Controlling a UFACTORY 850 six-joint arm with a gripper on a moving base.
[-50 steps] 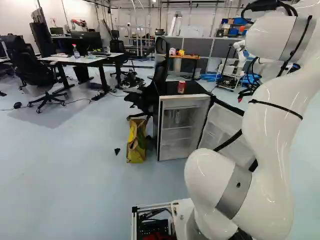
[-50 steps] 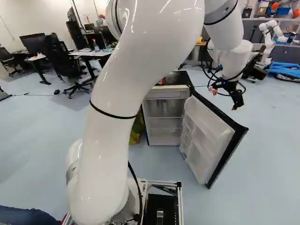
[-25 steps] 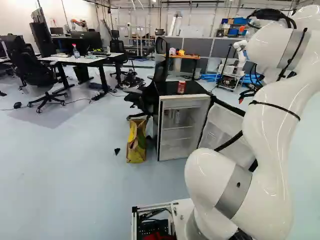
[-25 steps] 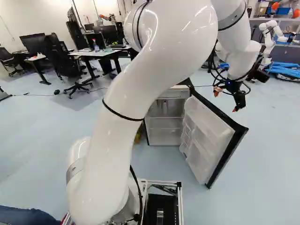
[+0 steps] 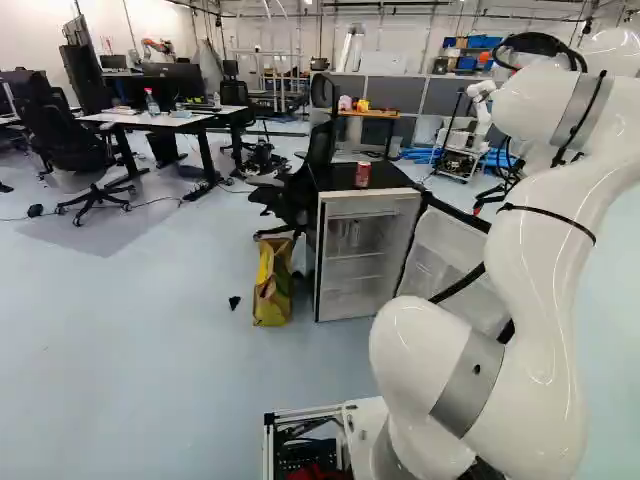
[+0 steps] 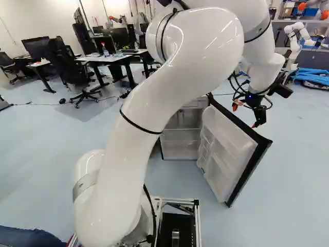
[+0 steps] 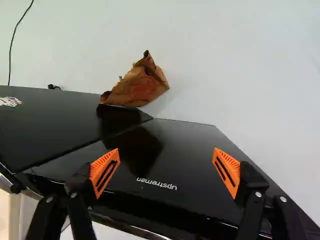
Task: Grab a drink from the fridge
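I saw a drink (image 5: pixel 354 233) in the fridge (image 5: pixel 370 207), its long side straight up. A red can (image 5: pixel 362 174) stood upright near the front edge of the fridge's top. My gripper (image 6: pixel 244 116) hung near the open door (image 6: pixel 229 149), jaws wide apart.

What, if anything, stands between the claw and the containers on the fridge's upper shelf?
The open door does: the claw appears to hang beyond its black outer side, while the containers are on its inner side. In the left base view, nothing visible blocks the fridge's open front.
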